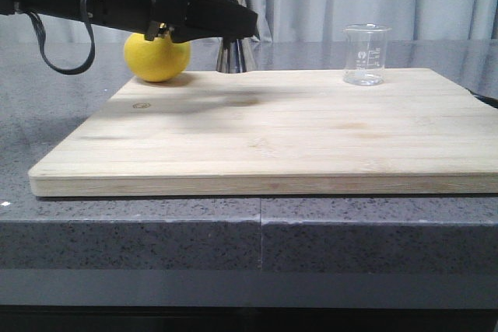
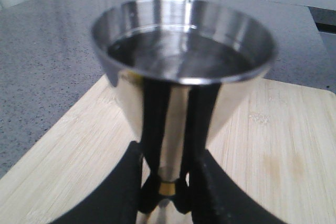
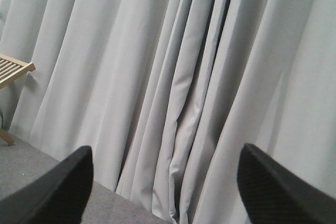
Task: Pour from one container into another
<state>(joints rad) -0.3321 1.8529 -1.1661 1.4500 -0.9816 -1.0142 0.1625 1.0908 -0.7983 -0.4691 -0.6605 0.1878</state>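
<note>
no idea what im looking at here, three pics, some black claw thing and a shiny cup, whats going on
This is a two-armed robot at a grey counter. The front picture looks forward over a wooden board; the other two come from small cameras on each wrist.

On the board, toward its far side, stand a yellow lemon, a steel jigger and a clear glass beaker, which sits apart to the right.

The black claw is the left gripper. Its wrist camera shows its fingers on either side of the jigger's thin gold-banded waist, with the jigger's wide cup above them. It is already gripping the jigger.

The right gripper is open, holds nothing and faces the curtains.
</note>
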